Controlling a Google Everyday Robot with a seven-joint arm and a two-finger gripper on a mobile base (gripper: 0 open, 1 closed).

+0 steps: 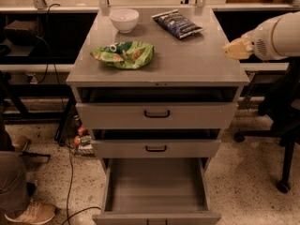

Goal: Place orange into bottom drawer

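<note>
The bottom drawer of the grey cabinet is pulled open, and its plain grey interior holds nothing. The two shallower drawers above it, with black handles, stand slightly ajar. My gripper is at the right edge of the cabinet top, on the end of the white arm that comes in from the right. It is level with the top's right front area. No orange shows anywhere in view.
On the cabinet top are a white bowl at the back, a dark blue snack bag at the back right and a green chip bag at the left. Small reddish round things sit on the floor to the left. A person's shoe is at the lower left.
</note>
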